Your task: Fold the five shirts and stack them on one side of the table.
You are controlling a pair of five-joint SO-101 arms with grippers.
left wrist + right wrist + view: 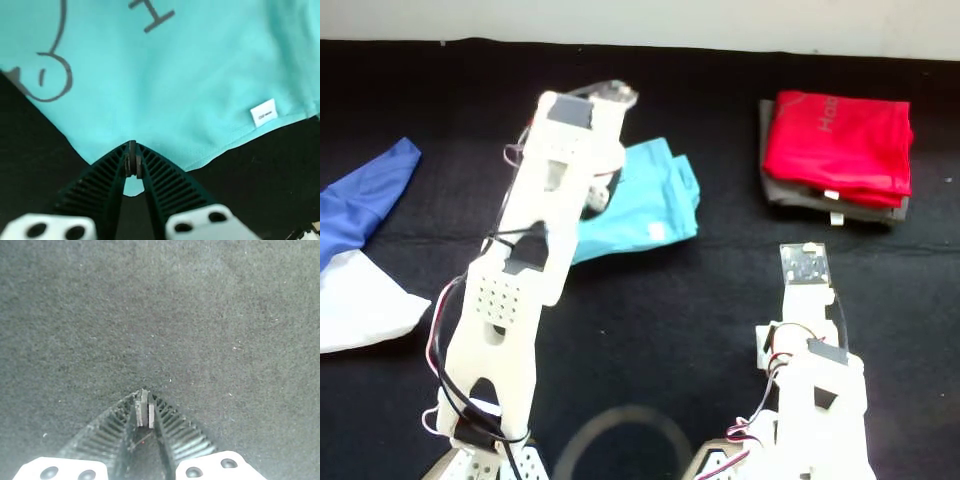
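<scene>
Your left end effector [132, 165] is sitting with its pads pressed together right at the hem of the teal shirt [165, 75]. I'm not seeing clearly whether any cloth is pinched between them. The teal shirt is lying roughly folded mid-tabletop [660, 330] under the left arm, well apart from the stack.

The right end effector [144, 412] is also sitting closed and empty over bare black tabletop at the front right. The red shirt [840, 140] is lying folded on top of the grey shirt [790, 200] at the far right. The blue shirt [365, 195] and white shirt [355, 300] are lying unfolded at the left edge, touching.

Handling, my read: you're dealing with thin, light, limp knit. It's going to drape and drag rather than hold a shape, and it's probably catching a little on the felt-like surface. I'd be pinching a hem or corner rather than mid-panel. The edge by the white tag [263, 113] is looking like a clean place to bite. Lifting from one point is likely going to undo any fold, so you're probably wanting both arms on opposite corners.
</scene>
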